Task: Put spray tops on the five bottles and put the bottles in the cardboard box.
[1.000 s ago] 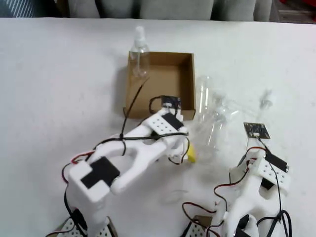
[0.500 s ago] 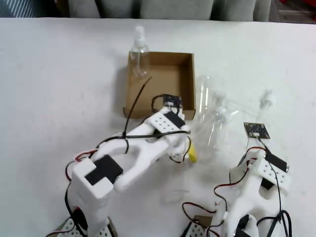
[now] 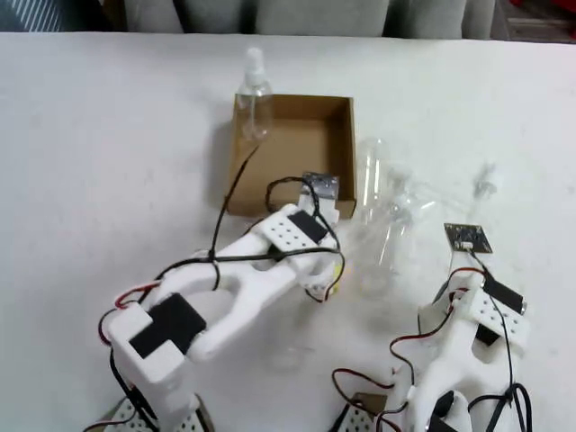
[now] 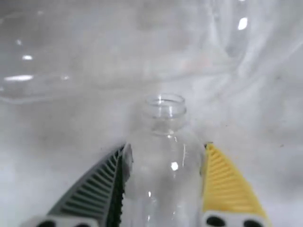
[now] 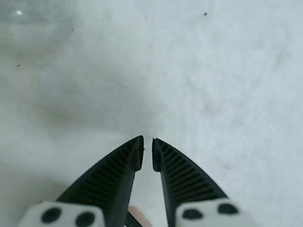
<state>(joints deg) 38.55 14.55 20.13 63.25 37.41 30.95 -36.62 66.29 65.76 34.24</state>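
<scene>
Likely a robotics lab or hobby workspace. White bench (image 3: 108, 117) carries two white printed arms (image 3: 243, 279) with loose wires (image 3: 230, 200) and a bare board (image 3: 468, 238) at 4 o'clock. Grey cushioned seats (image 3: 297, 16) run along the 12 o'clock edge. Exact room type unclear.

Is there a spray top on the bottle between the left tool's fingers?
No, the bottle in the left tool has a bare, open neck.

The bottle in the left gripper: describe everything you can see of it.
The bottle is small and clear, plastic by the look, with rounded shoulders and an open threaded neck, no spray top. The left gripper holds it, grey and yellow fingers pressing its two sides. Beyond its neck lie other clear bottles.
</scene>
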